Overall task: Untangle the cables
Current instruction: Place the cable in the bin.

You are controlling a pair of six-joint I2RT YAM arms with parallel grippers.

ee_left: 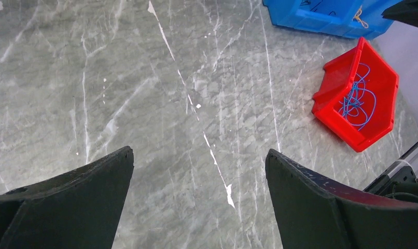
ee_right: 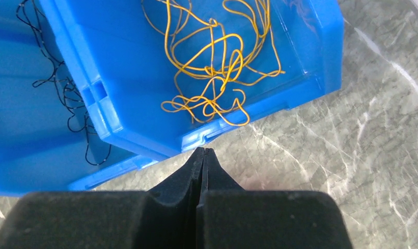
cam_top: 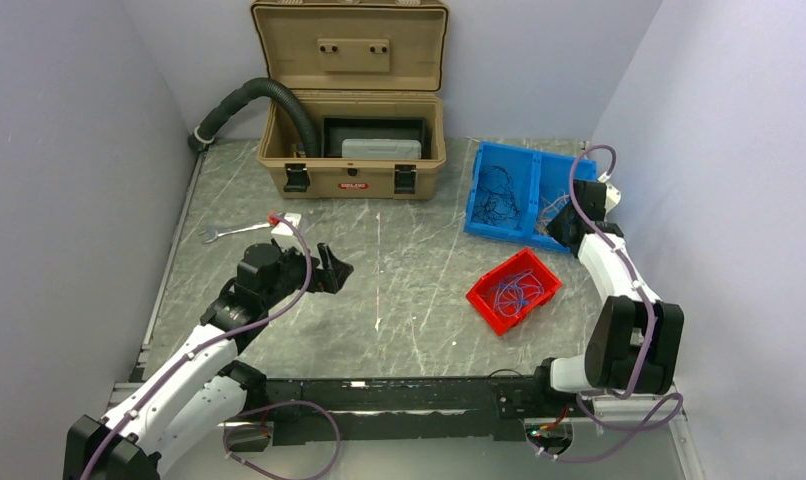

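Note:
Thin yellow-orange cables (ee_right: 212,62) lie loosely in the right blue bin (ee_right: 144,78). Thin black cables (ee_right: 67,93) lie in the left blue bin (cam_top: 499,190). Blue cables (ee_left: 357,98) lie in the red bin (ee_left: 331,88), which also shows in the top view (cam_top: 514,290). My right gripper (ee_right: 203,151) is shut and empty, its tips just outside the near rim of the right blue bin. My left gripper (ee_left: 199,161) is wide open and empty above bare table, left of the red bin; in the top view (cam_top: 331,268) it hangs at table centre-left.
An open tan case (cam_top: 351,150) with a fat black corrugated hose (cam_top: 249,100) stands at the back. A wrench (cam_top: 229,233) lies near the left arm. Walls close both sides.

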